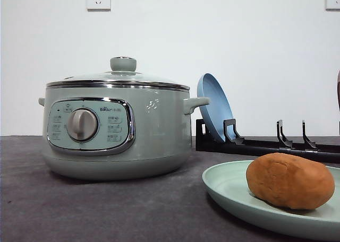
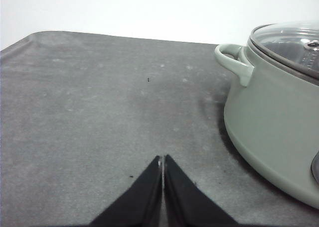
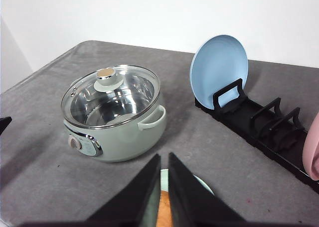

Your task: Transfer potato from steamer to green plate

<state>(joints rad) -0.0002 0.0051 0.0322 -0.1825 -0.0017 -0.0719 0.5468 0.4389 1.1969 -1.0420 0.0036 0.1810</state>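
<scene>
Right gripper [image 3: 164,187] closed above potato [image 1: 290,180] on green plate [image 1: 234,191], steamer [image 1: 117,130] lidded

Open table [image 2: 89,112] left of steamer [image 1: 117,130]; dish rack [image 1: 265,144] with blue plate [image 1: 215,106] blocks right rear.

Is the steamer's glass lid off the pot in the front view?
No. The glass lid sits closed on the steamer, its green knob upright on top, while the potato lies on the green plate.
</scene>
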